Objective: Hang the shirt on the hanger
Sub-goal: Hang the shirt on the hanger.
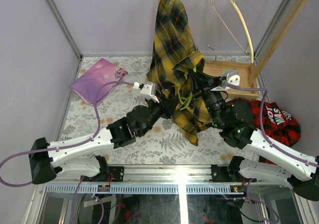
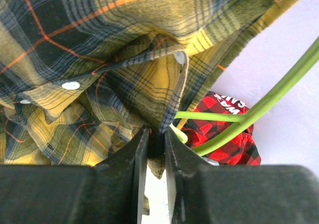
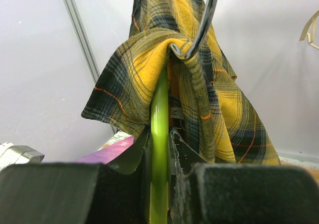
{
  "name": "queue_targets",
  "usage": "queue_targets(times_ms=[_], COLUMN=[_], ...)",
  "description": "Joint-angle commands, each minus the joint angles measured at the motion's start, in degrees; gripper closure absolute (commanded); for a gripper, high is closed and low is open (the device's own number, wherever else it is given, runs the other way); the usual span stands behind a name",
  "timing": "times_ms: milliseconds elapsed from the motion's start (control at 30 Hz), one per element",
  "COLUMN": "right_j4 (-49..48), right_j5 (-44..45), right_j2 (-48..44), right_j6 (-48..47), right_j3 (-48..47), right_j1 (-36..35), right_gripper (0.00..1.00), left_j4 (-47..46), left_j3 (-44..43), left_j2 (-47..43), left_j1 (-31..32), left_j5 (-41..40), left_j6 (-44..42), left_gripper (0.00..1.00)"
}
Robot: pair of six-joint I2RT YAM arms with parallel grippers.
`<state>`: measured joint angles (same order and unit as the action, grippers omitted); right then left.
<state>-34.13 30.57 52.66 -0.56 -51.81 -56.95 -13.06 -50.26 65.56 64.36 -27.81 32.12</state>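
Note:
The yellow-and-black plaid shirt (image 1: 172,59) hangs draped from the wooden rack's top bar, its lower part bunched between both arms. My left gripper (image 1: 162,97) is at the shirt's lower left edge; in the left wrist view its jaws (image 2: 156,139) pinch a fold of the shirt (image 2: 124,59) near a button. My right gripper (image 1: 197,87) is shut on the pale green hanger (image 3: 159,129), whose silver hook (image 3: 202,27) pokes up through the shirt (image 3: 224,109). Loops of the hanger (image 1: 185,102) show below the cloth, and the hanger (image 2: 249,116) crosses the left wrist view.
A wooden rack (image 1: 279,29) stands at the back right with a cream curved hanger (image 1: 234,14) on its bar. A red-and-black plaid garment (image 1: 271,119) lies at the right. A purple flat pouch (image 1: 97,79) lies at the back left on the patterned tabletop (image 1: 149,139).

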Motion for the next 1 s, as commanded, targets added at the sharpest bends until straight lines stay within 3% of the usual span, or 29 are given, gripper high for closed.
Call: queue_targets(times_ms=[0,233,433,633,967], right_j4=[-8.4,-7.1,-7.4,-12.3,-14.8], right_j5=[-0.5,0.8,2.8,5.4,7.4], right_j2=[-1.4,-1.4,-1.1,0.0,2.0], right_j6=[1.3,2.5,4.6,3.3,0.3], right_j3=[-2.0,-2.9,-3.2,-1.9,-2.7], right_j1=[-0.1,-0.1,-0.1,-0.1,0.0], right_gripper=[1.0,1.0,1.0,1.0,1.0], left_j4=[0.6,-0.1,-3.1,-5.1,-5.2], left_j3=[2.0,3.1,5.0,7.2,13.3], left_j2=[-0.7,1.6,4.7,7.7,6.5], left_j1=[0.2,0.2,0.2,0.2,0.4], left_j5=[-4.7,-5.7,-5.7,0.2,3.0], left_j6=[-1.1,-3.4,-5.0,-3.9,-1.3], left_gripper=[0.87,1.0,1.0,1.0,1.0])
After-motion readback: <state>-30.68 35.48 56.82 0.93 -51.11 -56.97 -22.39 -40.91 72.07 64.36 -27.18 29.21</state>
